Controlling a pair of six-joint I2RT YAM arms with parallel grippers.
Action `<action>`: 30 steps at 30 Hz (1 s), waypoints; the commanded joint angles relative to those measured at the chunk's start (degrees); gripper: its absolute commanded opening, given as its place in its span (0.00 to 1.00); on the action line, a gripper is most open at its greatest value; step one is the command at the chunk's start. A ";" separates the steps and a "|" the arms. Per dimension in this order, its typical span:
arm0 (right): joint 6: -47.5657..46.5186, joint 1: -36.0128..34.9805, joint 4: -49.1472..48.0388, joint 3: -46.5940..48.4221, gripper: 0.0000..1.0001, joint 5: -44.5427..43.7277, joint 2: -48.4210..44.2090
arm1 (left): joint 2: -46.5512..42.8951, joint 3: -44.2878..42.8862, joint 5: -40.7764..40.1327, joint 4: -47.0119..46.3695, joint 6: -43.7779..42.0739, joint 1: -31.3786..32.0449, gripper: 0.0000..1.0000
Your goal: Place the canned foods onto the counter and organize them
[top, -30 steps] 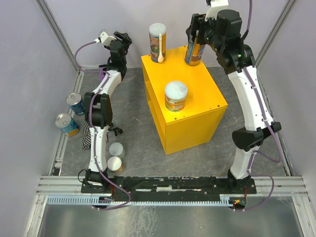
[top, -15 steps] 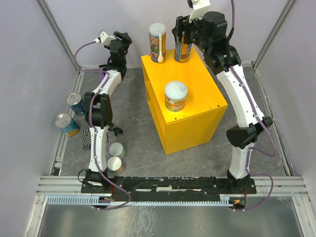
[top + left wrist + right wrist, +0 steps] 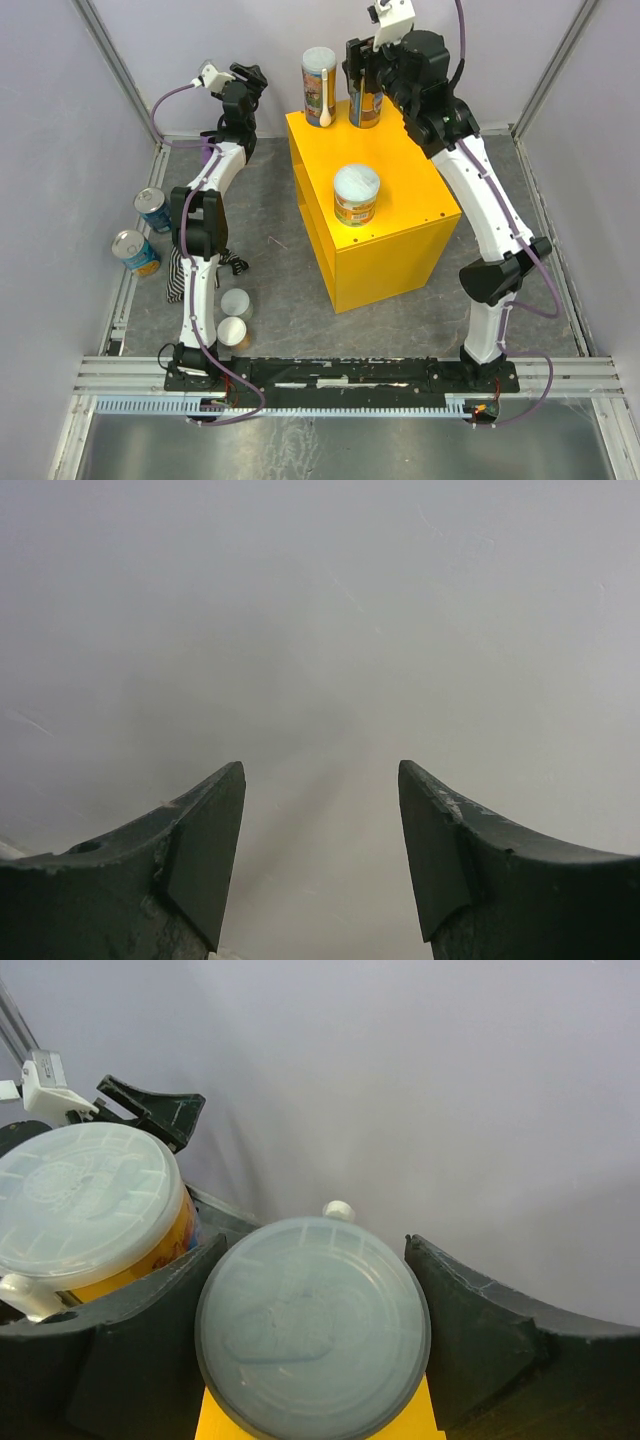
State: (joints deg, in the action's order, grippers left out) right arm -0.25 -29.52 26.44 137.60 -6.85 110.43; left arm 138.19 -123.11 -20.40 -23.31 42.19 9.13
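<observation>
The yellow counter (image 3: 400,230) stands mid-table. On its top are a short orange tub (image 3: 356,195) and, at the back edge, a tall tube with a white spoon (image 3: 319,85). Right beside that tube my right gripper (image 3: 365,85) is opening around a second tall tube (image 3: 364,110), upright at the counter's back. In the right wrist view its grey lid (image 3: 312,1325) fills the gap of my right gripper (image 3: 312,1245), with the neighbour's lid (image 3: 85,1200) to the left. My left gripper (image 3: 247,80) is raised at the back left, and in its wrist view the left gripper (image 3: 320,770) is open, facing a bare wall.
Two blue-labelled tins (image 3: 152,209) (image 3: 135,252) lie by the left rail. Two small pale-lidded tubs (image 3: 237,303) (image 3: 232,332) stand near the left arm's base. A striped cloth (image 3: 175,275) lies between them. Walls close in at the back and on both sides.
My right arm has carried the tall tube leftward along the counter's back edge, from the back right to beside the tube with the spoon. The left arm has not moved.
</observation>
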 commanded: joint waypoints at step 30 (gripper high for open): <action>4.33 -1.63 -6.31 -23.88 0.99 -6.83 -28.62 | -24.70 20.01 -9.57 5.17 -4.66 2.84 0.71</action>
State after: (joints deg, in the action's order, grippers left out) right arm 1.93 -30.68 23.24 116.75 -11.38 86.89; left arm 124.57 -104.88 -26.65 -18.28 42.13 10.13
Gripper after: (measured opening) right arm 0.994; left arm 0.712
